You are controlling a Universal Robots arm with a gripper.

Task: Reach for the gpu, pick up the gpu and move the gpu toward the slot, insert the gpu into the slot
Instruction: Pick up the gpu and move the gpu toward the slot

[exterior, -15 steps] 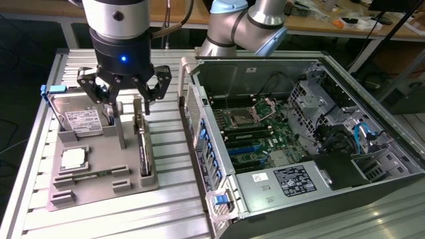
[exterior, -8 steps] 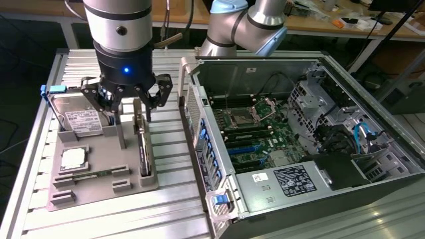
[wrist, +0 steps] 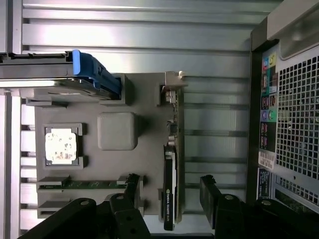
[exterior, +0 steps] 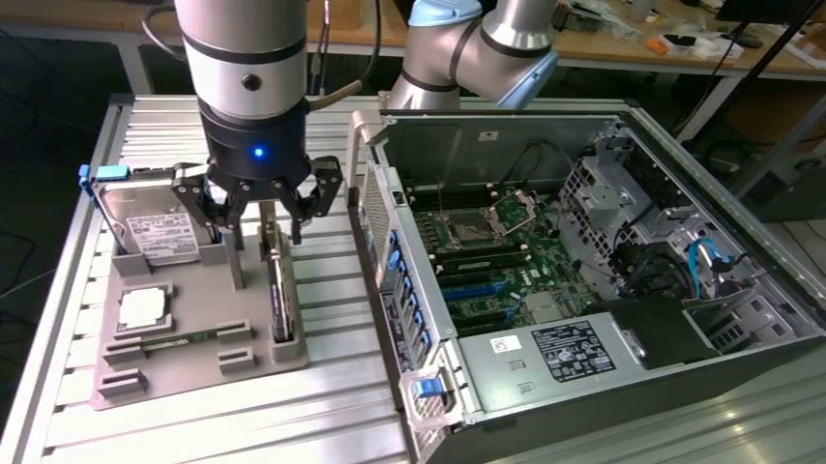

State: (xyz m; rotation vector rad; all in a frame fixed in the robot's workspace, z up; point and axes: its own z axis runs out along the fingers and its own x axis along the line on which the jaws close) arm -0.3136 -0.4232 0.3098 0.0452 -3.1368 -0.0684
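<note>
The gpu (exterior: 279,295) stands on edge in a groove of the grey holder tray (exterior: 193,372), its silvery bracket at the far end. In the wrist view the gpu (wrist: 170,184) runs as a thin dark strip between my two fingers. My gripper (exterior: 265,220) hangs just above the card's bracket end, open, with one finger on each side and not touching it. The gripper (wrist: 170,194) straddles the card with wide gaps on both sides. The slot (exterior: 475,288) is a blue connector on the motherboard inside the open computer case (exterior: 413,290).
On the tray also sit a silver hard drive (exterior: 155,232) with a white label, a CPU chip (exterior: 142,307) and a green memory stick (exterior: 174,338). The case's rear wall (wrist: 291,124) stands close beside the tray. The arm's upper links (exterior: 478,48) rise above the tray.
</note>
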